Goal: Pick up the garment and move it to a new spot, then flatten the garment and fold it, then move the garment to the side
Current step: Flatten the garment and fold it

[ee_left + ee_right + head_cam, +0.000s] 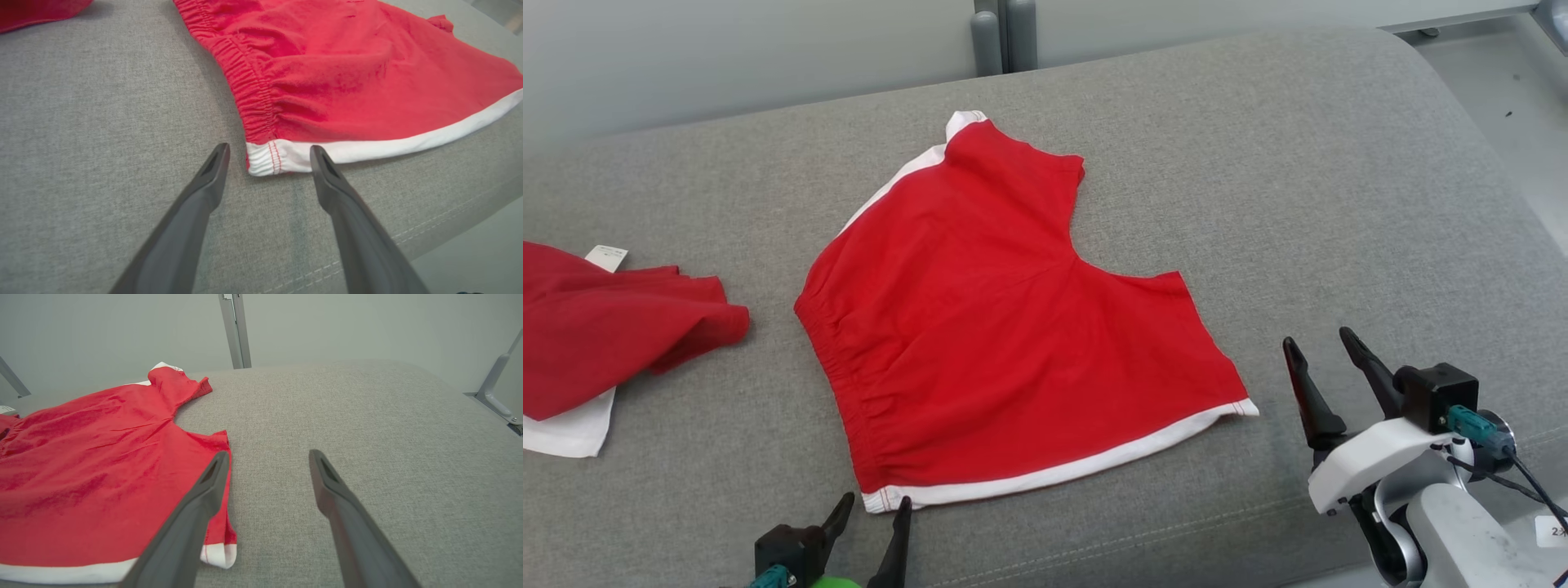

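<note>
Left of the shorts (1013, 327), another red garment (613, 327) is cut off.

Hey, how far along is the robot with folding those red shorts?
Not folded yet: the red shorts lie spread flat on the grey cushion. In hand: nothing; the left gripper and right gripper, both open, sit by the near corners. Left: folding, then moving aside.

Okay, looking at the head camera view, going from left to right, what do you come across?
Crumpled red cloth with a white edge → flat red shorts with white trim → right gripper, its two dark fingers apart.
</note>
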